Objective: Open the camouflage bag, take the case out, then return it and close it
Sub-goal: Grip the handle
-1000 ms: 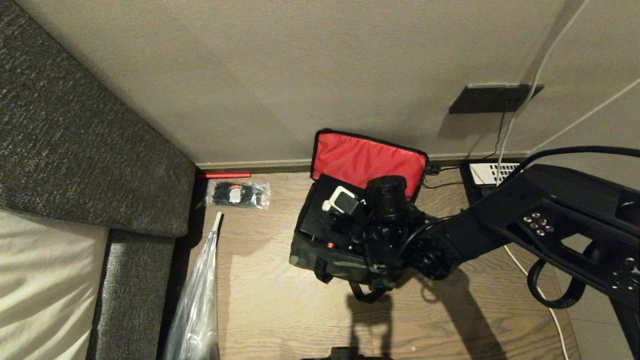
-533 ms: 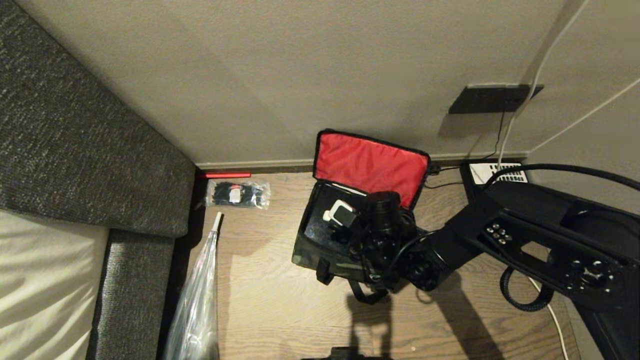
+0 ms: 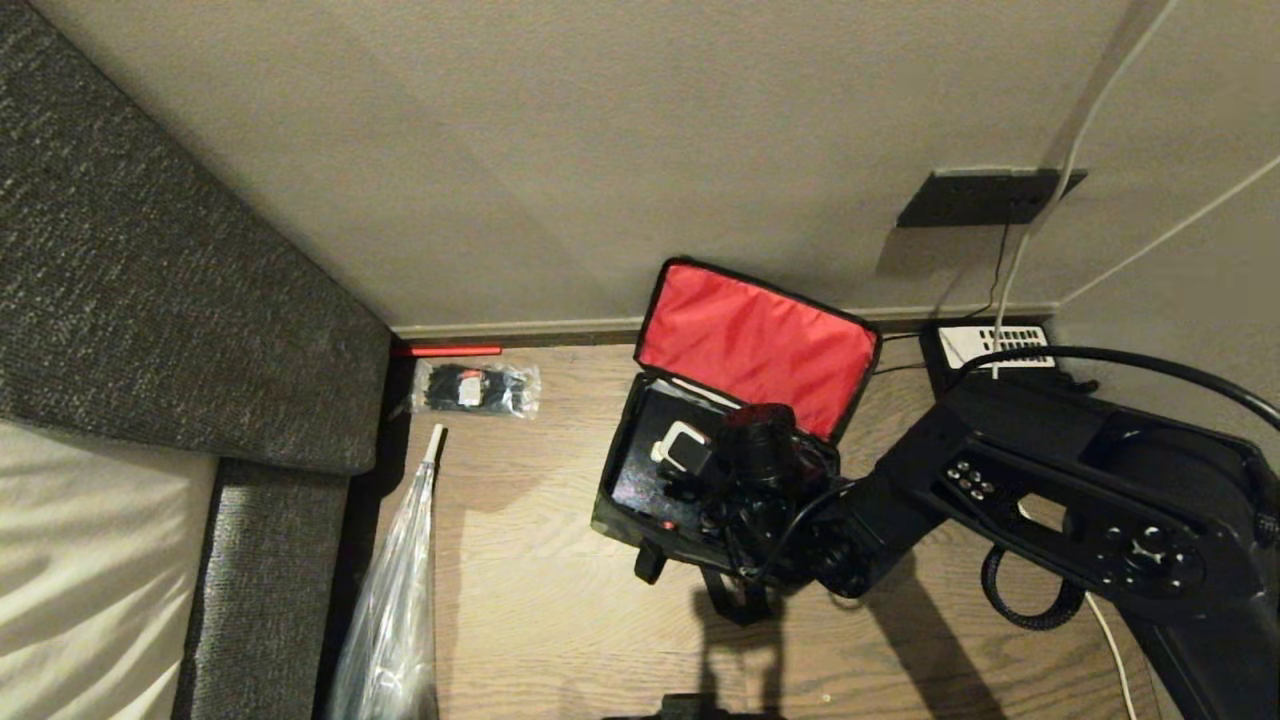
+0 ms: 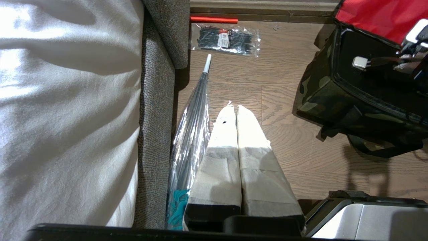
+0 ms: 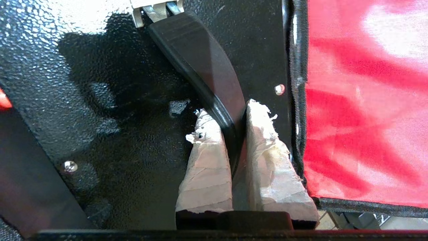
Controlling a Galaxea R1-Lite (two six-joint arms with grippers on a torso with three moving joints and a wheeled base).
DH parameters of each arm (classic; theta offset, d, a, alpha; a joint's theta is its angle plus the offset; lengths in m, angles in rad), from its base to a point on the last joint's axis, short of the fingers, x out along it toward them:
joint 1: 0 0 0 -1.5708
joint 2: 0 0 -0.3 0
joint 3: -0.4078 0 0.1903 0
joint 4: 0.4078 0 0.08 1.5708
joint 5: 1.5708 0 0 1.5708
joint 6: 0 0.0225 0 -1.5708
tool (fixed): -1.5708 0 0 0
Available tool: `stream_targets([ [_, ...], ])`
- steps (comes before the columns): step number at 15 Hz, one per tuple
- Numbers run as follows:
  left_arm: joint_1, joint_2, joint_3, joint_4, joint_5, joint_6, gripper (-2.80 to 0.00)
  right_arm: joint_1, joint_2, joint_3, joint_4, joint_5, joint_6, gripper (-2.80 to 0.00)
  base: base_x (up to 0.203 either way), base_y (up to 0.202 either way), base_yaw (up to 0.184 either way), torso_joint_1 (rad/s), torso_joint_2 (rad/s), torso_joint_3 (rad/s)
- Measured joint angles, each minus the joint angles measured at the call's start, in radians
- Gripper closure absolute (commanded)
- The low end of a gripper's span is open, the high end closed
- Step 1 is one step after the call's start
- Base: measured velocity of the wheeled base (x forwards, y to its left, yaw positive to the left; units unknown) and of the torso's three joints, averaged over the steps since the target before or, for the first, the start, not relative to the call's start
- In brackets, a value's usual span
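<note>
Bag: the camouflage bag (image 3: 640, 520) sits on the wooden floor by the wall, its red-lined lid (image 3: 758, 345) flipped up and back, so the opening step looks done
Case: a black pebbled case (image 5: 110, 100) fills the bag's mouth; it sits low between the bag walls, directly under the jaws
Right gripper: the right gripper (image 5: 230, 134) reaches down into the open bag, jaws clamped on the case's curved black handle (image 5: 204, 70); the taped fingertips (image 5: 207, 157) pinch the handle from both sides, with the red lid just beside them
Left gripper: the left gripper (image 4: 236, 112) hangs parked over bare floor, jaws pressed together and empty, the bag well off to one side of them
Stage: my guess is the case is being lowered back in, though from here a lift-out cannot be ruled out
Left to do: let go of the handle, clear the arm, then fold the lid down and shut the bag
Bystanders: a packet of cable ties (image 3: 475, 388) and a wrapped umbrella (image 3: 395, 600) lie far from the working jaws
</note>
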Motion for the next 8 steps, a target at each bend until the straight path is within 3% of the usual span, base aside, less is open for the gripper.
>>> stream_targets([
  [8,0.000,0.000,0.000,0.000,0.000,0.000,0.00,0.004,0.070,0.012,-0.047,-0.001,0.009,0.00,0.000,0.000,0.000,0.000,0.00,0.000],
])
